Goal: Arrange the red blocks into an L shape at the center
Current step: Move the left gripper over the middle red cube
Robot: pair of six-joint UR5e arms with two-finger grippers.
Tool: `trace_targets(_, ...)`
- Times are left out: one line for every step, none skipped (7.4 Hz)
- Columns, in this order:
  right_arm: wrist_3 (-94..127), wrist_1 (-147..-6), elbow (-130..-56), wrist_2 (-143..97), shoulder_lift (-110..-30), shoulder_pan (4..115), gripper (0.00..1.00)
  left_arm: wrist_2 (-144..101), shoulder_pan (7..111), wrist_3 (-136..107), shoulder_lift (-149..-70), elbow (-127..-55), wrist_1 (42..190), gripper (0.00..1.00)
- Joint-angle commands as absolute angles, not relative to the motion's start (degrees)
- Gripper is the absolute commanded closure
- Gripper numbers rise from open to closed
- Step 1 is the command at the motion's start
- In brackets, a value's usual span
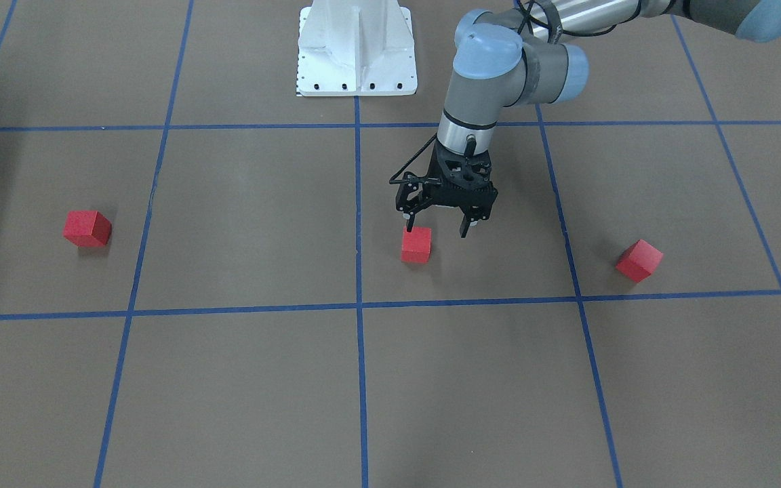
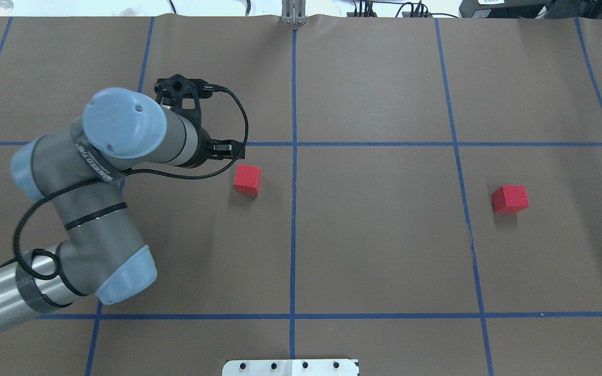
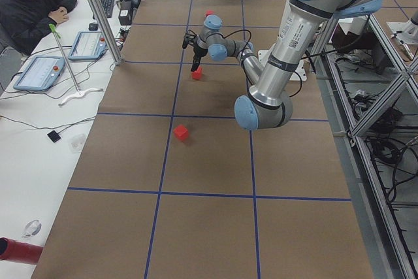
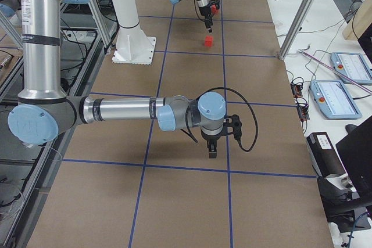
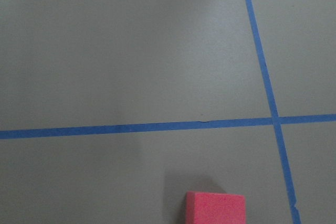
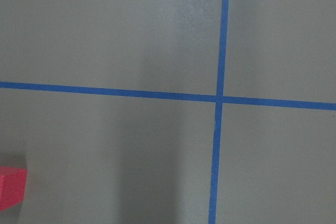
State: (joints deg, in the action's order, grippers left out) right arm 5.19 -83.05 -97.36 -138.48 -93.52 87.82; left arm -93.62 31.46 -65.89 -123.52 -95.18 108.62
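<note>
left pincer (image 1: pixel 438 227): jaws apart, empty, hovering just above and beside the middle red block (image 1: pixel 415 245), likely lining up a pick. block rests on the counter (image 1: pixel 241 224), short of the center crossing (image 1: pixel 358 306). right pincer (image 4: pixel 213 151): jaws apart.

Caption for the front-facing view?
Open left hand near middle red block; view-left block and view-right block lie apart.

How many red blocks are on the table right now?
3 red blocks: one by the left end effector, one far out on the robot's right, one on its left. None looks hidden in the front-facing view.
</note>
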Motion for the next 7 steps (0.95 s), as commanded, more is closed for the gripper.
trace_targets(5.3, -83.1, -97.3, -138.4, -93.5, 87.7, 0.01, -93.0, 30.9, -65.7, -124.1, -92.5, 110.8, 0.01)
trace_targets(5.3, -83.1, -97.2, -138.3, -93.5, 87.7, 0.01, -92.9, 30.2, -65.7, -124.1, -92.2, 110.8, 0.01)
trace_targets(5.3, -83.1, -97.0, -138.3, -93.5, 87.7, 0.01, -92.9, 29.7, -65.8, -124.4, -91.6, 110.9, 0.01)
trace_targets(5.3, -83.1, -96.9, -138.3, -93.5, 87.7, 0.01, -92.9, 29.3, -65.7, -125.1, -90.5, 110.7, 0.01)
trace_targets(5.3, -83.1, -96.8, -138.3, -93.6, 87.7, 0.01, -92.9, 28.9, -65.8, -125.8, -89.6, 110.7, 0.01)
trace_targets(5.2, -83.1, -96.8, -138.3, -93.6, 87.7, 0.01, -92.8, 28.7, -65.9, -125.9, -89.3, 110.7, 0.01)
trace_targets(5.3, -83.1, -96.6, -138.3, -93.6, 87.7, 0.01, -92.8, 28.7, -65.8, -125.9, -88.9, 110.7, 0.03)
